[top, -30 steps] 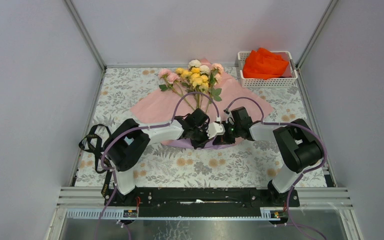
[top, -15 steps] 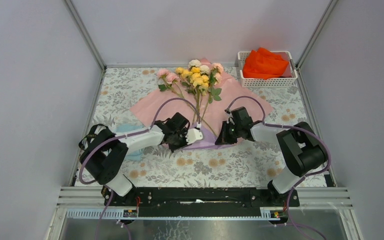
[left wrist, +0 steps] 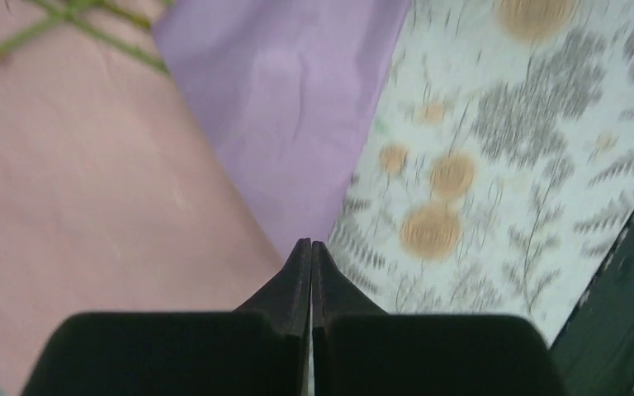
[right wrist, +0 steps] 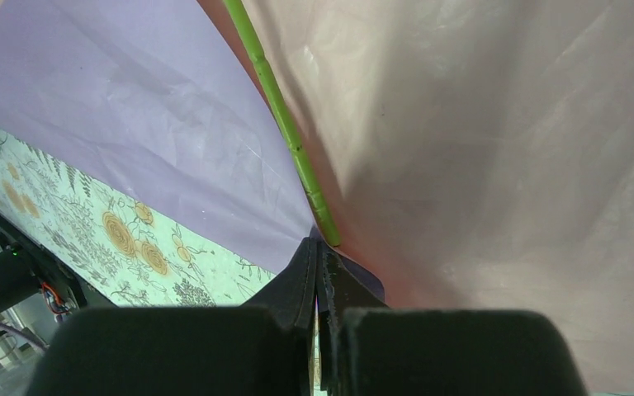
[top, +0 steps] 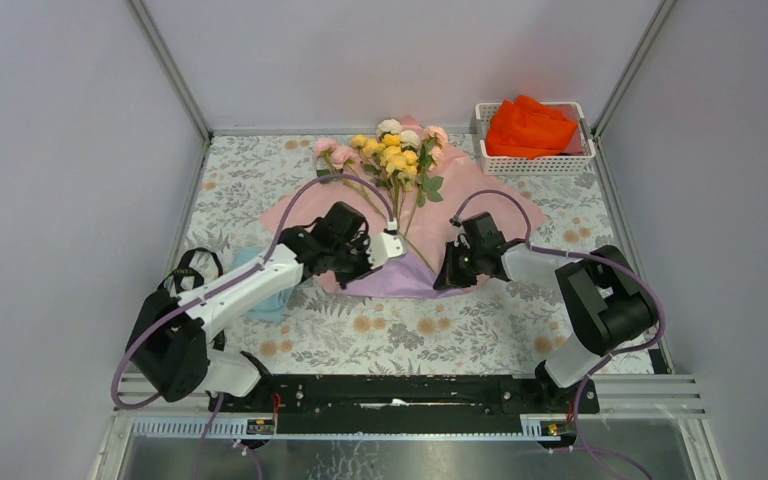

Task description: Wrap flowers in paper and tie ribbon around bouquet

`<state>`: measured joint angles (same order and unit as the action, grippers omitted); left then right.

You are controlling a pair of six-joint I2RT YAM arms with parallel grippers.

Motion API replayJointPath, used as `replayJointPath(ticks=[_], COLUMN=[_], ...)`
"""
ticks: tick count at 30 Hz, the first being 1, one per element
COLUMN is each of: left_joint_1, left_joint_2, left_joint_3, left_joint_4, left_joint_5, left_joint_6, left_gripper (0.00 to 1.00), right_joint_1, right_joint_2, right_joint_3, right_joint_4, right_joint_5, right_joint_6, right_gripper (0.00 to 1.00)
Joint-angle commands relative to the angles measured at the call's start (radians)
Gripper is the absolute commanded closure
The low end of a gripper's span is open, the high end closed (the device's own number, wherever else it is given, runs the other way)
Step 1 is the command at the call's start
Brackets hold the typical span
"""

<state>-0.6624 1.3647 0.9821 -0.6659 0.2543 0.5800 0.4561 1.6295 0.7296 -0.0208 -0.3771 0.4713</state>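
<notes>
Left gripper (left wrist: 310,244): fingers pressed together, tips in the air above the folded paper (left wrist: 289,91).

Right gripper (right wrist: 318,242): likewise closed, at the end of a green stem (right wrist: 285,124).

Paper: mid-table, pink face up, near corner folded over lilac, lightly creased.

Flowers (top: 396,150): lying on it, heads at the far side.

Step, I judge: wrapping barely begun. Next: take one side edge and fold it across the stems.

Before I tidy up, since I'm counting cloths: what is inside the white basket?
An orange cloth, loosely bunched, fills the white basket and rises above its rim. Anything beneath the cloth is covered and cannot be seen.
</notes>
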Motion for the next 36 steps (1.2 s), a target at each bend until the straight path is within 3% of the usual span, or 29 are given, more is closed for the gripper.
replayJointPath(ticks=[1, 4, 7, 18, 22, 25, 28, 33, 35, 36], left_joint_1=[-0.032, -0.032, -0.031, -0.003, 0.001, 0.002, 0.001, 0.001, 0.001, 0.002], left_joint_2=[0.091, 0.200, 0.289, 0.337, 0.335, 0.320, 0.313, 0.320, 0.320, 0.318], left_joint_3=[0.010, -0.001, -0.001, -0.091, -0.089, -0.097, -0.100, -0.101, -0.103, -0.103], left_joint_4=[0.269, 0.397, 0.405, 0.425, 0.428, 0.431, 0.431, 0.433, 0.436, 0.436], left_joint_5=[0.078, 0.042, 0.063, 0.103, 0.110, 0.108, 0.103, 0.103, 0.107, 0.109], left_joint_6=[-0.197, -0.357, -0.418, -0.404, -0.410, -0.409, -0.409, -0.408, -0.406, -0.405], left_gripper=[1.00, 1.00, 1.00, 1.00, 1.00, 1.00, 1.00, 1.00, 1.00, 1.00], right_joint_1=[0.004, 0.004, 0.004, -0.070, -0.087, -0.059, -0.002, 0.033, 0.051, 0.062], right_joint_2=[0.015, 0.001, -0.022, -0.131, -0.193, -0.264, -0.322, -0.438, -0.457, -0.449], right_joint_3=[-0.001, 0.001, 0.002, 0.020, 0.147, 0.171, 0.093, -0.123, -0.209, -0.237], right_joint_4=[-0.132, -0.147, -0.183, -0.353, -0.485, -0.525, -0.472, -0.242, -0.119, -0.059], right_joint_5=[0.138, 0.155, 0.186, 0.250, 0.363, 0.402, 0.329, 0.230, 0.239, 0.240], right_joint_6=[-0.051, -0.049, -0.054, -0.059, -0.097, -0.066, 0.046, 0.369, 0.511, 0.574], right_gripper=[1.00, 1.00, 1.00, 1.00, 0.99, 0.89, 0.71, 0.54, 0.35, 0.30])
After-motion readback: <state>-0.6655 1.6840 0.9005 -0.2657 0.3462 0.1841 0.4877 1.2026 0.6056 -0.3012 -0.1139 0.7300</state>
